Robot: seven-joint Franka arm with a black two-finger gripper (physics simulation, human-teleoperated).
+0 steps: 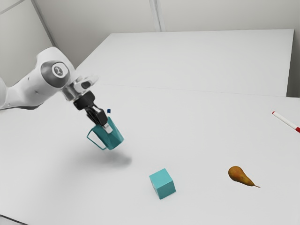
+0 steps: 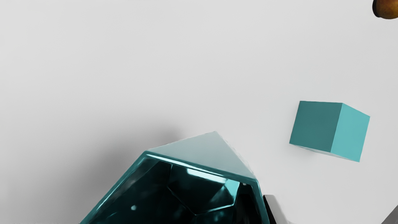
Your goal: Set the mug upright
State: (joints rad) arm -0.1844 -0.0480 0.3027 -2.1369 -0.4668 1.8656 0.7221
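The gripper (image 1: pixel 106 125) grasps the mug (image 1: pixel 112 138) above the table (image 1: pixel 197 61), well apart from its far edge. The mug's long axis slants: mouth up toward the gripper, base down toward the exterior view's right, handle (image 1: pixel 95 143) toward that view's left.

Desk (image 1: pixel 211 131): white, across the exterior view
Cube (image 1: pixel 162 183): teal, lower centre
Pear (image 1: pixel 238 175): lower right, on its side
Marker (image 1: pixel 286 120): white and red, right edge
Blue tip (image 1: pixel 108 111): left of centre, mostly hidden

Downward-slanted end effector (image 1: pixel 107 126), clamped
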